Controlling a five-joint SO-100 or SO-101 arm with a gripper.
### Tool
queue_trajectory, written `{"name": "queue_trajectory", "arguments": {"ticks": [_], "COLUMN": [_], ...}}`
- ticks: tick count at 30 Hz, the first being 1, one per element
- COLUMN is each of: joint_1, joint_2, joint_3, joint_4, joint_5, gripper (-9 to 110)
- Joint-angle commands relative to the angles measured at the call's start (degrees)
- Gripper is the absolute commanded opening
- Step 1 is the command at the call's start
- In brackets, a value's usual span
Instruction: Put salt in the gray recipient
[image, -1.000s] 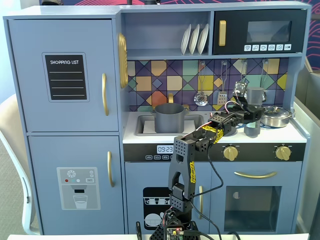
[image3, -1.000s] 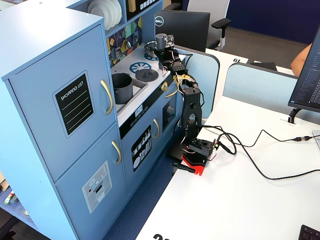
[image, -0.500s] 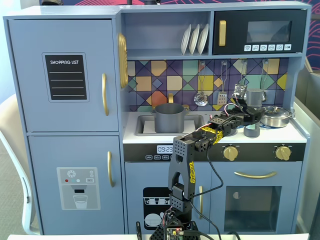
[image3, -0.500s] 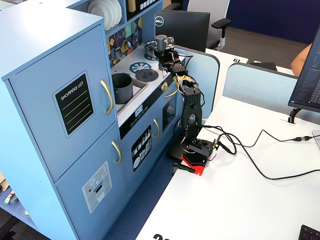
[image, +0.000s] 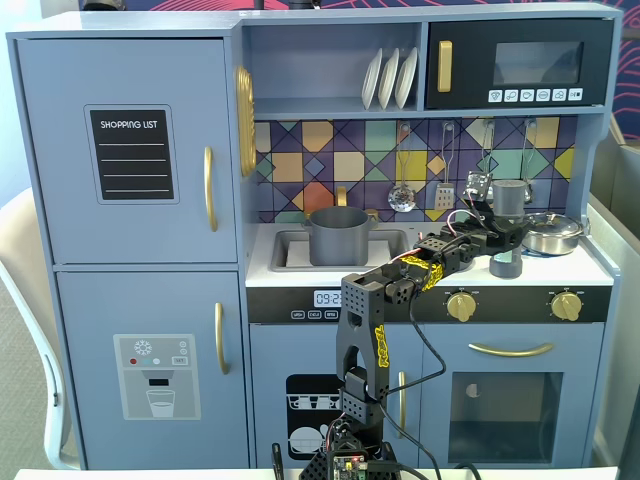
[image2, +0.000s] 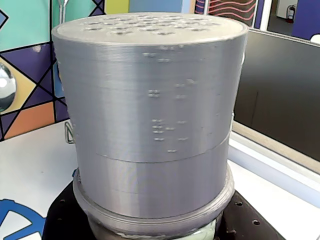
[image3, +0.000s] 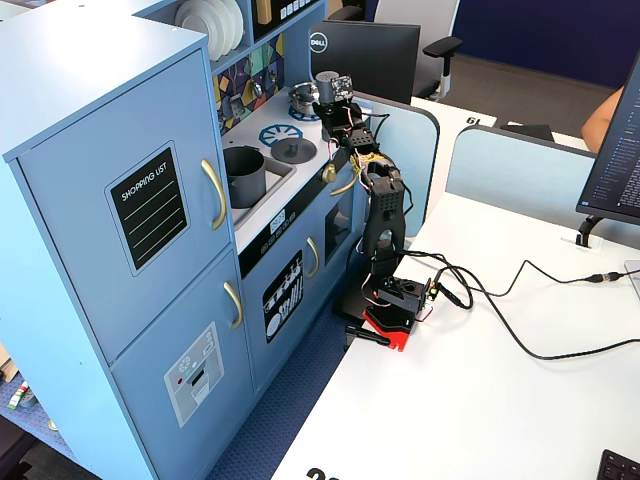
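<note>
One gray salt shaker (image2: 150, 125) fills the wrist view – clamped, fingers (image: 508, 222) mostly hidden – base cut off.

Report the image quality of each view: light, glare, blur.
A fixed view, front on: even light, sharp, a faint sheen on the steel pan. Wrist view: the gray shaker fills the frame, sharp, with its background softly blurred. A fixed view from the side: bright daylight, slightly washed out on the white desk.

Bright, even indoor light in all views; soft faint shadows; fixed views sharp; wrist view background slightly soft.
</note>
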Motion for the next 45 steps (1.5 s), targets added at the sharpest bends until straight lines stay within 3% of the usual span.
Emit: {"name": "queue_trajectory", "arguments": {"ticks": [1, 13, 21, 26, 31, 38, 45], "joint_1": [1.2, 1.5, 2.2, 3.1, 4.0, -3.3, -27.0], "joint_2": [2.5, 3.3, 7.1, 18.6, 38.1, 66.3, 84.0], "joint_3": [0.5, 0.8, 2.4, 9.8, 23.8, 38.7, 49.0], "joint_4": [-1.3, -3.1, -1.1, 6.6, 15.6, 42.0, 61.0], "joint_5": [2.2, 4.5, 4.0, 4.3, 4.0, -2.4, -3.9], "gripper": [24, 47, 51, 51, 41, 0, 0]}}
